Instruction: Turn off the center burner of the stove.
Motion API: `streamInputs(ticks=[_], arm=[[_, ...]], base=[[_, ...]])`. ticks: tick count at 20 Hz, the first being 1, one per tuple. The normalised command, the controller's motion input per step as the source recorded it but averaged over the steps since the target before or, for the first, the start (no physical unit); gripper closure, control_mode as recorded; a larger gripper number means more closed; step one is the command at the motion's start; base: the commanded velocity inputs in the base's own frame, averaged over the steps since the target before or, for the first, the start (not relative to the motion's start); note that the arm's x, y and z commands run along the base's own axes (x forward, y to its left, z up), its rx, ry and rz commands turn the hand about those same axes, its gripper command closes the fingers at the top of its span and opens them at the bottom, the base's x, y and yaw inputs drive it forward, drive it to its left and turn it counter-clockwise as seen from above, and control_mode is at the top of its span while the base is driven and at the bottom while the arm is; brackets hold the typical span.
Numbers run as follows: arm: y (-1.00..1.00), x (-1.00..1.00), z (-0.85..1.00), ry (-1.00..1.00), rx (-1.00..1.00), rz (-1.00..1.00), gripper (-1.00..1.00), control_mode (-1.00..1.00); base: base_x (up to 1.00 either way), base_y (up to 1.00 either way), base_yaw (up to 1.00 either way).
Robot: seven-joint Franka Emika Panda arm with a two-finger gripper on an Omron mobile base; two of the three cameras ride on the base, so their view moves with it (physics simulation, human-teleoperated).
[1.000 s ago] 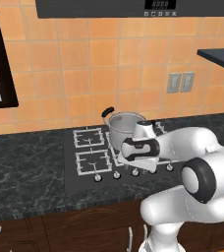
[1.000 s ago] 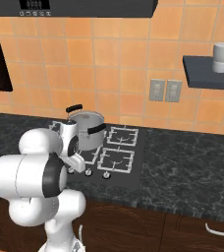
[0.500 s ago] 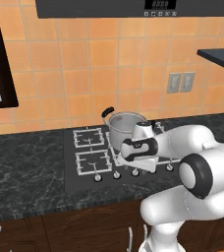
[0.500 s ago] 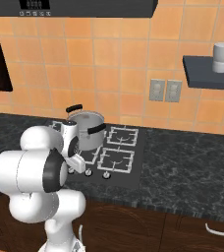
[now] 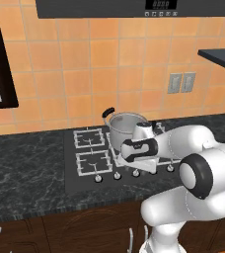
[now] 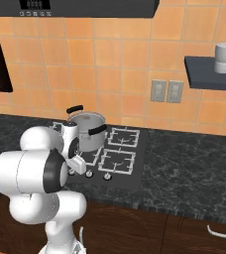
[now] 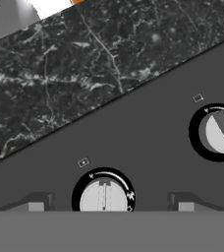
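stove [image 7: 148, 133]: matt black, smooth. knobs [image 7: 104, 197]: brushed silver metal. counter [image 7: 84, 64]: glossy black marble, white veins. pot [image 5: 125, 127]: shiny steel. grates [image 5: 92, 163]: pale-grey wire. wall tiles [image 5: 85, 74]: orange, smooth.

The stove [image 5: 80, 178] is a flat black cooktop set in the dark marble counter, pale-grey wire grates on top, small round silver knobs along its near edge; the center burner [image 6: 91, 158] lies between the square side grates, partly hidden.
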Motion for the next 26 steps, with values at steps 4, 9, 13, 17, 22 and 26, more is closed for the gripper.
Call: streamInputs(ticks=[4, 9, 13, 17, 22, 26], arm=[[0.0, 0.0, -0.03, 0.0, 0.0, 0.0, 1.0, -1.0], [0.0, 0.0, -0.06, 0.0, 0.0, 0.0, 1.0, -1.0], [0.0, -0.02, -0.05, 0.0, 0.0, 0.0, 1.0, -1.0], [0.04, -0.1, -0.06, 0.0, -0.01, 0.0, 1.0, -1.0], [0.06, -0.01, -0.09, 0.0, -0.01, -0.03, 1.0, -1.0], [0.02, 0.0, -0.05, 0.0, 0.0, -0.15, 1.0, -1.0]], base=[[0.0, 0.0, 0.0], [0.0, 0.0, 0.0], [0.0, 0.0, 0.0], [0.0, 0.0, 0.0], [0.0, 0.0, 0.0], [0.0, 0.0, 0.0]])
